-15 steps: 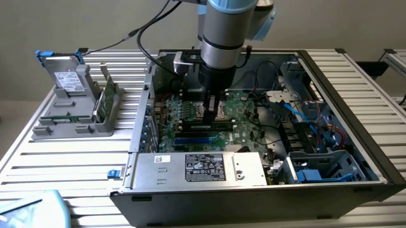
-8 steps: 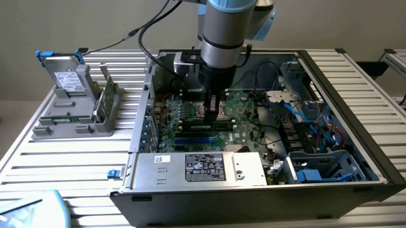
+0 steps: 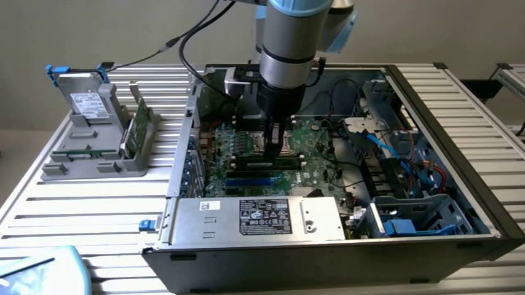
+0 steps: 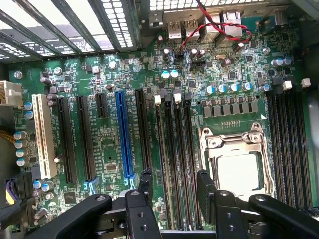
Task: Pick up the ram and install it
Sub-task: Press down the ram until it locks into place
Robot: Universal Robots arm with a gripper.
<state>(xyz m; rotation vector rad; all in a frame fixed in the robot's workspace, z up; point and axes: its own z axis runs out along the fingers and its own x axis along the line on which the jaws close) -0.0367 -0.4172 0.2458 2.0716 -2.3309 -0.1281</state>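
Observation:
My gripper [image 3: 275, 146] hangs straight down inside the open computer case [image 3: 459, 123], low over the green motherboard [image 4: 104, 139]. In the wrist view its two black fingers [image 4: 145, 183] stand apart, open, with nothing between them. They straddle the row of long black memory slots [image 4: 174, 144] beside the CPU socket [image 4: 238, 160]. In the exterior view a long narrow dark stick with a green edge, which looks like the ram [image 3: 267, 162], lies along those slots just below the fingertips. From the wrist view, edge-on, I cannot tell it from the slots.
A grey holder [image 3: 98, 163] at the exterior view's left carries a silver drive box with blue tabs [image 3: 82, 101] and an upright green card [image 3: 139, 126]. The silver power supply [image 3: 254, 218] lies at the case front. Red and blue cables [image 3: 410, 166] fill the right side.

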